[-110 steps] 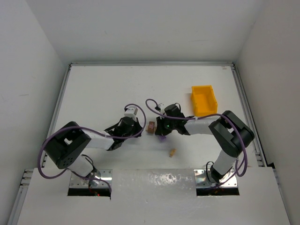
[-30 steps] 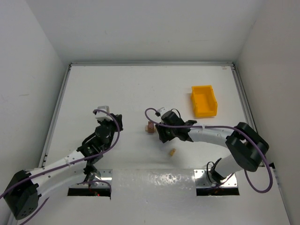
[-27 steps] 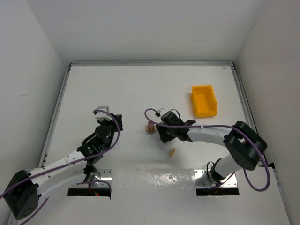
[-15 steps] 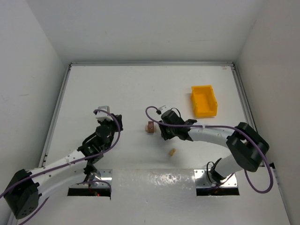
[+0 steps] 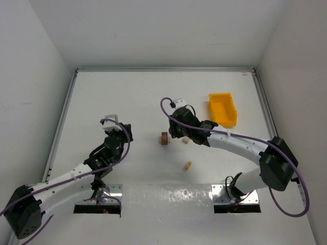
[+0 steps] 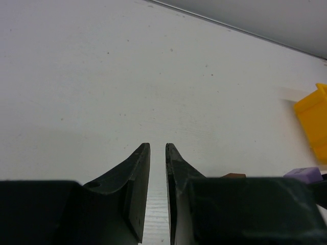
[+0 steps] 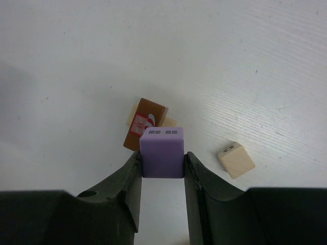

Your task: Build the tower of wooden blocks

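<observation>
White table (image 5: 127,97) carries everything, and the work centres on the right gripper (image 7: 162,156). Its two fingers are clamped on opposite faces of the purple cube (image 7: 162,148) and hold it clear of the surface. That looks like a carry for stacking: just beyond the fingertips and slightly to their left stands the start of the tower, a brown block (image 7: 144,130) resting on a tan block (image 7: 171,122). The brown one sits skewed, so pale corners peek out on either side. The purple cube seems meant for its top and probably has to shift left and forward before going down.

Around it, the yellow bin (image 5: 222,108) lies well behind and outboard of the right gripper, out of the way. The left gripper (image 6: 157,146) hangs well apart from the stack, its fingers drawn almost together on nothing, with only a thin slit between them.

A loose tan cube (image 7: 235,159) lies near the right finger, apart from the stack — the one thing a wide descent might nudge. A second tan cube (image 5: 188,165) sits farther back toward the arm bases. Nothing stands between the held cube and the brown top.
</observation>
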Controlling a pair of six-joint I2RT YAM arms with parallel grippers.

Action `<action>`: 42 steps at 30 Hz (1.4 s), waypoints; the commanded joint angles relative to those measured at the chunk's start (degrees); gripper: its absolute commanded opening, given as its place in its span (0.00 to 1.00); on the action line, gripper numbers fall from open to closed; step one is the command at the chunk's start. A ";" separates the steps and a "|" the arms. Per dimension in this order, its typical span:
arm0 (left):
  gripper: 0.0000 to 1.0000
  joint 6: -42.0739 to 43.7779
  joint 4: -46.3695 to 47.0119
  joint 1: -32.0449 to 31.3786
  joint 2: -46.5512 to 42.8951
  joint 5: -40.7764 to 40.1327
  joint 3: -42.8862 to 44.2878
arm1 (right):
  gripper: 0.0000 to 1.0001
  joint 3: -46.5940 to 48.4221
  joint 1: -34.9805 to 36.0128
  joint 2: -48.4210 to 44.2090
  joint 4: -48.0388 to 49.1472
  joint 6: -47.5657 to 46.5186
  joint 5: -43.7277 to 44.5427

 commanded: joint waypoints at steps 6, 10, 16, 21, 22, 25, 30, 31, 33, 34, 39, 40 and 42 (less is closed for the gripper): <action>0.13 -4.77 -2.84 -0.39 2.12 -5.19 4.13 | 0.26 2.18 2.70 2.44 0.49 8.85 7.77; 0.09 -7.77 -5.48 -0.39 0.46 -6.70 4.66 | 0.25 4.28 3.75 5.07 -0.12 10.78 8.56; 0.08 -10.06 -6.36 -0.39 -3.06 -5.21 4.48 | 0.25 7.71 5.69 9.21 -1.88 13.15 10.94; 0.08 -12.52 -7.94 -0.48 -2.01 -6.96 5.01 | 0.25 8.94 6.04 10.27 -3.02 14.82 11.90; 0.08 -13.30 -9.25 -0.39 -1.66 -7.31 5.88 | 0.25 9.03 6.13 10.44 -3.02 15.09 11.91; 0.07 -15.15 -11.63 -0.48 0.44 -8.02 7.47 | 0.25 9.65 6.92 11.40 -3.72 15.88 11.73; 0.06 -17.88 -15.15 -0.48 0.28 -8.64 8.97 | 0.26 10.96 7.27 12.99 -4.78 17.02 11.73; 0.06 -17.79 -15.06 -0.48 -0.16 -8.37 8.88 | 0.25 11.31 7.27 13.43 -5.30 17.20 11.91; 0.06 -17.18 -13.92 -0.48 -1.47 -7.32 8.00 | 0.26 11.32 7.45 13.52 -5.39 17.90 12.26; 0.06 -17.09 -13.57 -0.57 -1.83 -6.88 7.74 | 0.26 11.32 7.45 13.61 -5.39 18.08 12.26; 0.06 -17.00 -12.34 -0.57 -2.80 -6.08 6.68 | 0.26 11.84 7.54 14.48 -6.18 19.75 12.79; 0.06 -16.92 -12.34 -0.57 -2.63 -6.08 6.68 | 0.26 12.19 7.54 14.83 -6.62 19.92 13.31; 0.06 -16.92 -12.42 -0.57 -2.27 -5.91 6.94 | 0.26 12.46 7.54 15.45 -7.24 20.63 13.66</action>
